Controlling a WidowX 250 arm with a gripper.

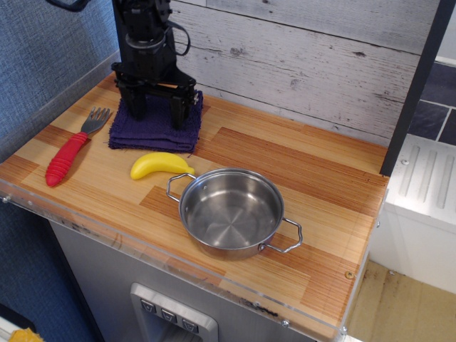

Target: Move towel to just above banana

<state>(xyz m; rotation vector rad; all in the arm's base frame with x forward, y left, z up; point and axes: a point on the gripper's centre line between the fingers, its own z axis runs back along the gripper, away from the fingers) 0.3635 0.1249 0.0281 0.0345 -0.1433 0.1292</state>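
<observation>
The black gripper [155, 107] is standing nearly vertical over the towel [157, 125], its 2 fingers [177, 107] pointing straight down and spread apart, with their tips reaching the cloth; whether they are pressing into it or only touching it cannot be told. The arm is rising out of the top of the frame, cables looping beside it. The towel is lying flat near the back-left corner of the wooden counter [285, 164], just behind the banana [158, 164], with a narrow strip of wood showing between them. The banana is lying on its side, curving toward the steel pot [231, 212], almost touching the pot's near-left handle. A red-handled fork [71, 151] is resting diagonally to the left of the towel, tines close to the towel's left edge. A whitewashed plank wall [299, 57] is running along the back, and a blue textured panel [43, 64] is closing the left side. The right half of the counter is showing bare wood up to a clear plastic lip [178, 260] along the front edge.
</observation>
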